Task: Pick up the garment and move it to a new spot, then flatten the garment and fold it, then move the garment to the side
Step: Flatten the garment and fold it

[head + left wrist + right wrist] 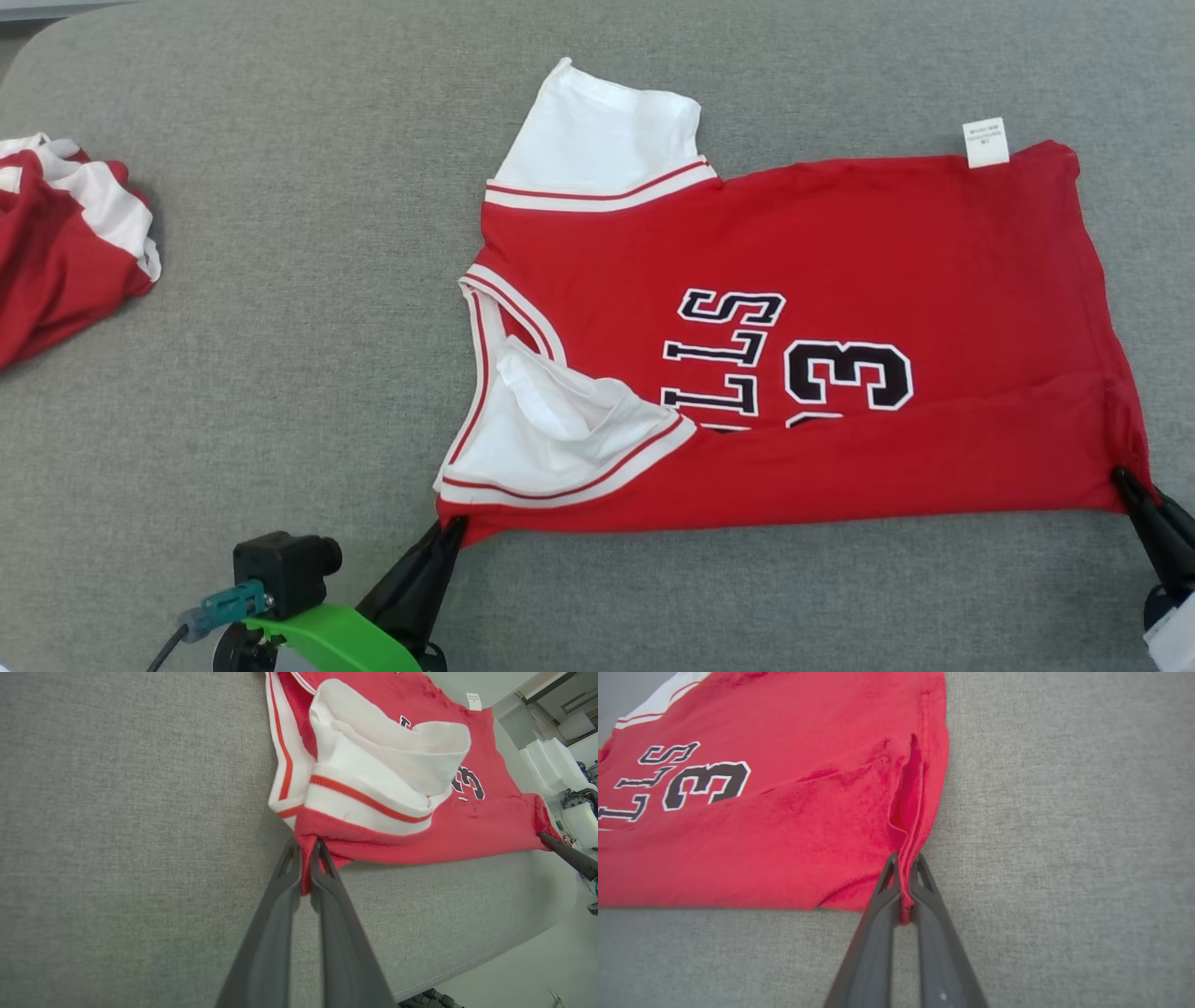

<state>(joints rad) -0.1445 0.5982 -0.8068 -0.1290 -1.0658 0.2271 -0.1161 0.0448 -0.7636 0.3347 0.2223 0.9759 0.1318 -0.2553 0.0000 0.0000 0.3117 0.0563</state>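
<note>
**Q:** A heap lies apart at far left. Why are both claws at the near edge?

**A:** The left claw is pinched tight on the near shoulder corner of the shirt. The right claw is pinched tight on the near hem corner. This likely holds the folded near edge taut and straight.

**Q:** Where is the shirt, and how is it oriented?

**A:** It lies flat on the pad, centre to right. Its long axis runs left to right, with the neck to the left, the hem to the right, and the tag at far right.
</note>
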